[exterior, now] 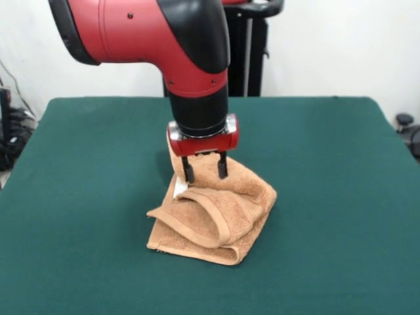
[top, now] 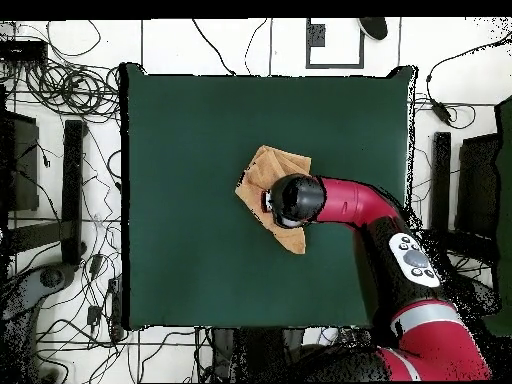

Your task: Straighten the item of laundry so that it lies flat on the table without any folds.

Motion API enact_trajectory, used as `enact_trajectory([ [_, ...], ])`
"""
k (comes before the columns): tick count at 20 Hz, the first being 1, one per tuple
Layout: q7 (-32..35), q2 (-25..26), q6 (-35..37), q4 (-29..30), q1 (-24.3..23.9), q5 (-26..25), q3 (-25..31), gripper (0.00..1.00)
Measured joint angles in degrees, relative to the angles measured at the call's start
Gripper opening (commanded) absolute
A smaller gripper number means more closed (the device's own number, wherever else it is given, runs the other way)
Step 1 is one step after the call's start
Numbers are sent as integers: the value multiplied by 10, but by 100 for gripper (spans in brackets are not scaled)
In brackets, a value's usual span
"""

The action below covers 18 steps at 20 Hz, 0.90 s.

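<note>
The tan-orange towel [exterior: 216,220] lies bunched and folded over itself near the middle of the dark green table [exterior: 328,164]. Its banded edge curls across the front and a small white tag [exterior: 179,190] shows by my finger on the left in the front view. My gripper [exterior: 205,172] points straight down over the towel's far part, with its two black fingers [exterior: 188,170] spread apart and their tips at the cloth. In the overhead view the towel [top: 262,172] sticks out from under my wrist [top: 294,200], which hides the fingers.
The table [top: 200,150] stretches wide on all sides of the towel. Beyond its edges are cables and stands on the floor [top: 60,120]. A black stand [exterior: 252,46] rises behind the table's far edge.
</note>
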Motion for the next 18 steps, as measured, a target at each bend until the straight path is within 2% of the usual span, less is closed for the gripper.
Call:
enact_trajectory([
  [16,0,30,0,-19,-4,0,2,100],
  [17,0,35,0,-23,-4,0,3,0],
  [18,0,36,1,-24,-4,0,3,0],
])
